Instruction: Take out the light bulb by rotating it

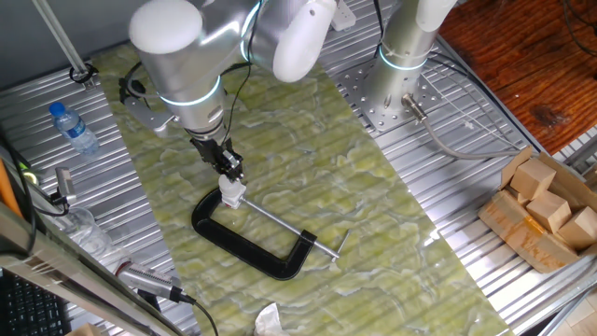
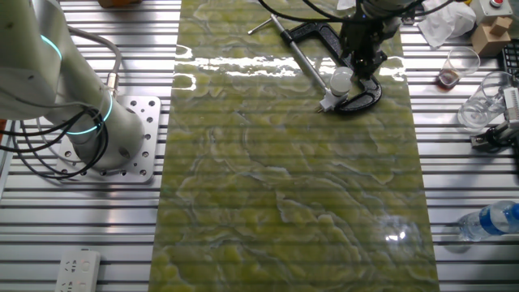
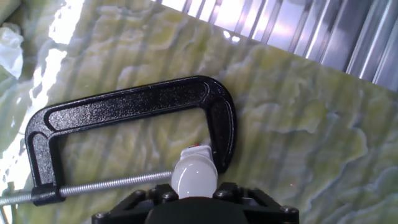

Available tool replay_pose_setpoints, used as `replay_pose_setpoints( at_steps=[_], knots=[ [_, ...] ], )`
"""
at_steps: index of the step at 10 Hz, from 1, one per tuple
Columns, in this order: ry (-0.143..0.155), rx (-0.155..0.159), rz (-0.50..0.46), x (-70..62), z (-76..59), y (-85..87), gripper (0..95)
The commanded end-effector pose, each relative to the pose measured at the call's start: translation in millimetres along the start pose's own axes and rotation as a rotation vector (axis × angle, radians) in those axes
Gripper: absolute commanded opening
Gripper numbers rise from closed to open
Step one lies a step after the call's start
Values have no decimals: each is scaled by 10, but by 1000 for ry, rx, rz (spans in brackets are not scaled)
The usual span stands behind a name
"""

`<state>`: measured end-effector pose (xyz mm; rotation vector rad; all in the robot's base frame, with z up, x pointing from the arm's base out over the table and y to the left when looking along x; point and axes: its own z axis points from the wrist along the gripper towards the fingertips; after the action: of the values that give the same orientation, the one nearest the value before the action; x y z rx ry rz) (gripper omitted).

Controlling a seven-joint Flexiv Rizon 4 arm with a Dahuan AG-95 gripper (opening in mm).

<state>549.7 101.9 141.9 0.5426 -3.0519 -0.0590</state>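
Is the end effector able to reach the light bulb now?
Probably yes. The end effector is right at the light bulb, with nothing between them; the C-clamp sits beside it.

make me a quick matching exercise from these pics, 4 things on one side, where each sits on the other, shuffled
Things:
1. small frosted white light bulb
2. black metal C-clamp
3. clear plastic water bottle with blue cap
4. pale wooden blocks

Places:
A. on the ribbed metal table, beside the green mat's edge
B. in a brown box at the table edge
C. flat on the green mat
D. just below the gripper's fingers, at the clamp's jaw

Pairs: 1-D, 2-C, 3-A, 4-B
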Motion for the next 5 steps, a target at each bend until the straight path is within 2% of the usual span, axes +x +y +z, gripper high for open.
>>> replay_pose_setpoints(
  at_steps=[1,5],
  knots=[
    [1,0,28,-24,78,-5,760],
    [7,7,93,-49,237,-31,760]
  ],
)
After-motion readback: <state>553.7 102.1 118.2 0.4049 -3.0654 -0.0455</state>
